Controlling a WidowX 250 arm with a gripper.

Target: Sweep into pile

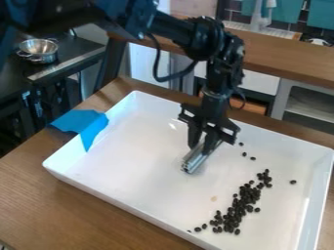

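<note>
From where I'm standing, the white tray (pixel 147 188) has dark beans (pixel 242 202) in a ragged band toward its near right part, with strays around them. I can't make out the upper end of the silver bar (pixel 193 162), tucked between the fingers of the black gripper (pixel 201 145), which grips it, pointing down over the tray's middle.
</note>
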